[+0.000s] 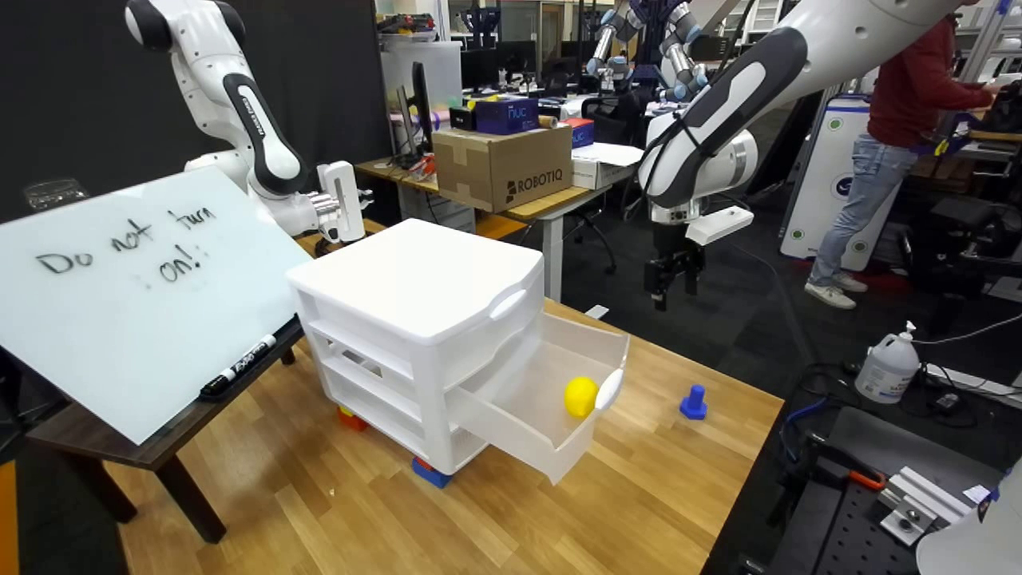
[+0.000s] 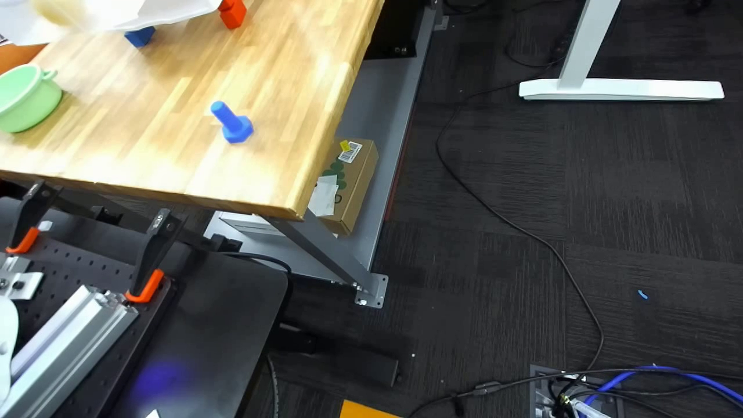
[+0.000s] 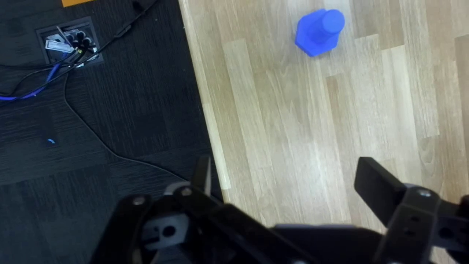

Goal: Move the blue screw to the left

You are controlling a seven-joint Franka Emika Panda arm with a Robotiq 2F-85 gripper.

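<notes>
- The blue screw (image 3: pixel 318 33) stood upright on its flat, six-sided head, a smooth round shaft pointing up, all in one matte, plastic-looking blue.
- It rested on the surface (image 1: pixel 639 479), near an edge and well apart from the drawer box (image 1: pixel 423 279).
- The surface was pale wood in narrow strips, lighter and darker grain side by side.
- The tool (image 3: pixel 285 174), black and angular, hung with its two blocky fingers spread wide; in the wrist view the blue screw stood beyond their tips, apart from them.
- The drawer box was smooth white plastic with rounded corners; one drawer (image 1: pixel 511 435), cloudy and half see-through, jutted out.
- Inside that drawer sat a rounded yellow ball (image 1: pixel 581 398), close to an oval white handle (image 1: pixel 610 390).
- Hard-edged red and blue blocks (image 1: pixel 432 473) showed under the drawer box.
- A smooth whiteboard (image 1: pixel 144 319) with dark handwriting leaned at a slant, a marker (image 1: pixel 239 365) lying along its lower edge.
- A round, light green pot (image 2: pixel 35 107) stood on the surface in an exterior view.
</notes>
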